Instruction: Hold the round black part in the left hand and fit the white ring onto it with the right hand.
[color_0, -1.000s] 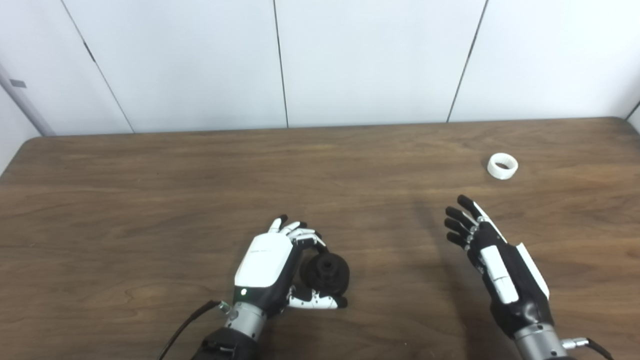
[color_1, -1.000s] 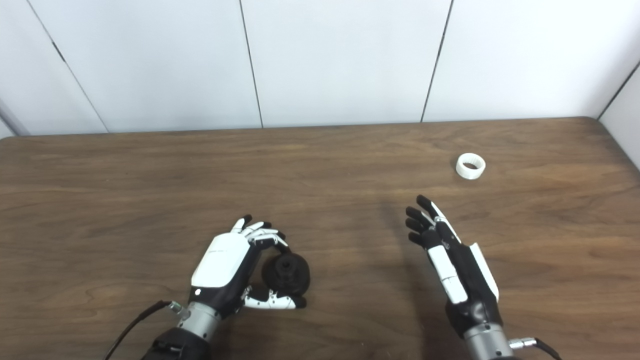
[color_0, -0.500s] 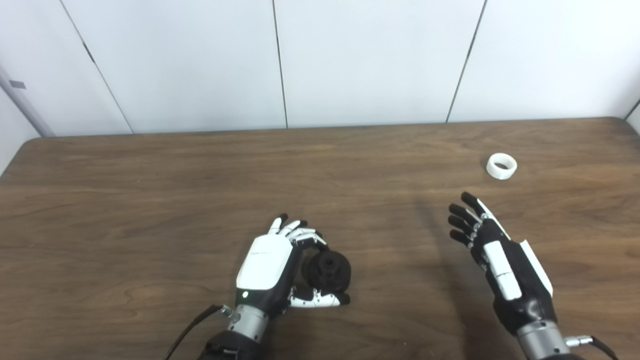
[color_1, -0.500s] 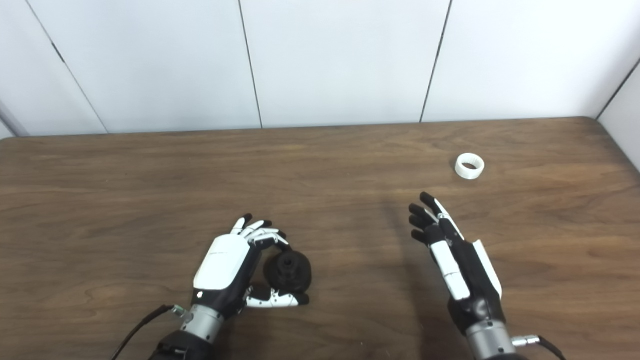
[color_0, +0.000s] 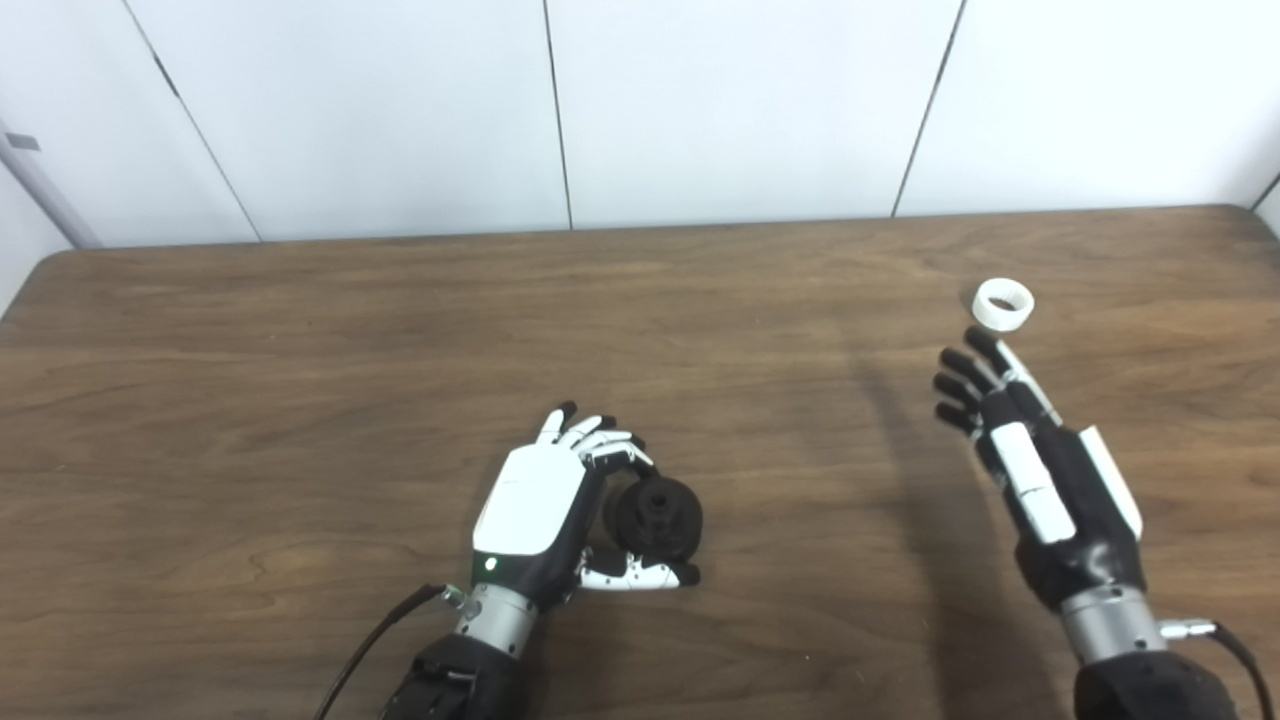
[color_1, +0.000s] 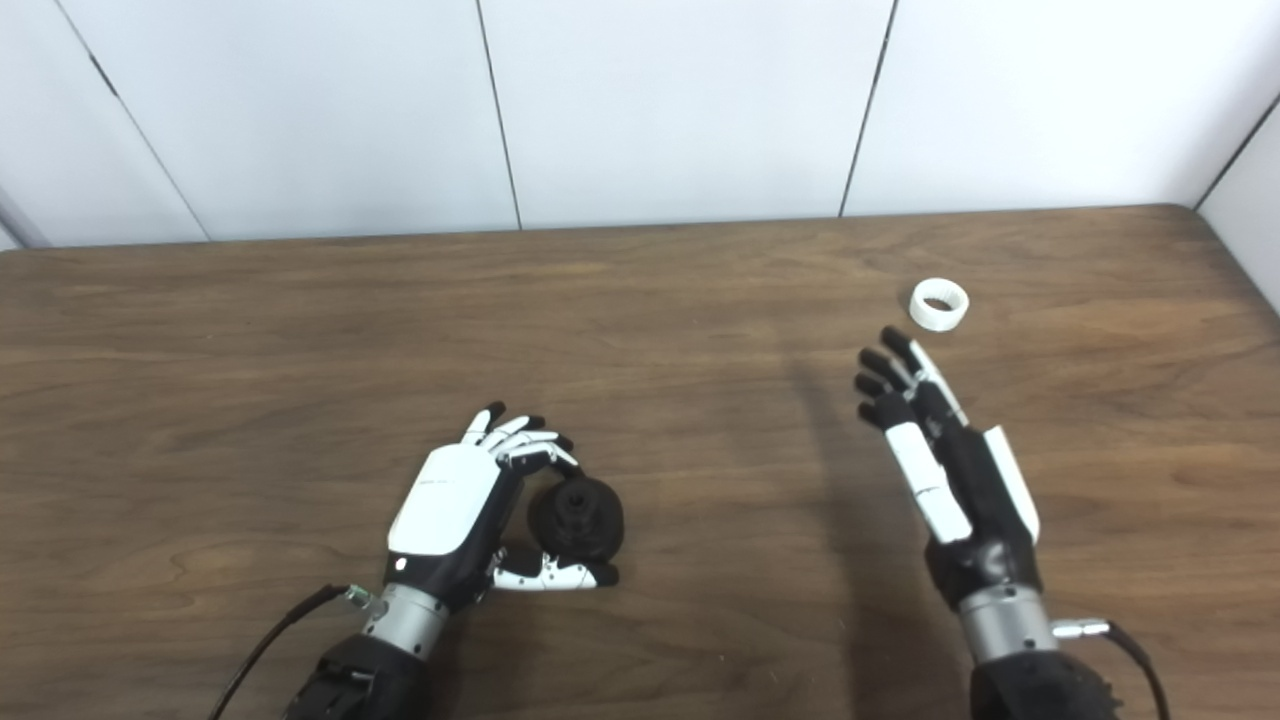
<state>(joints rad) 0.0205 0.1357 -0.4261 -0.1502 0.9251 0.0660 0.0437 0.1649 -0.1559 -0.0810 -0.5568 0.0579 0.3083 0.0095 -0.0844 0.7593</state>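
Observation:
The round black part (color_0: 655, 515) rests on the wooden table (color_0: 300, 380) near the front centre. My left hand (color_0: 535, 505) is closed around it, fingers curled over its far side and thumb against its near side. The white ring (color_0: 1003, 304) lies flat on the table at the far right, on its own. My right hand (color_0: 1035, 460) is open and empty, fingers straight and apart. It hovers just short of the ring, fingertips close to its near edge without touching it.
A white panelled wall (color_0: 700, 100) runs behind the table's far edge. The table's right edge lies close beyond the ring in the right eye view (color_1: 1245, 290). A black cable (color_0: 370, 650) trails from my left wrist.
My right hand has moved forward and a little right, ending close to the white ring. The camera has tilted slightly, shifting the whole picture upward. My left hand keeps its hold.

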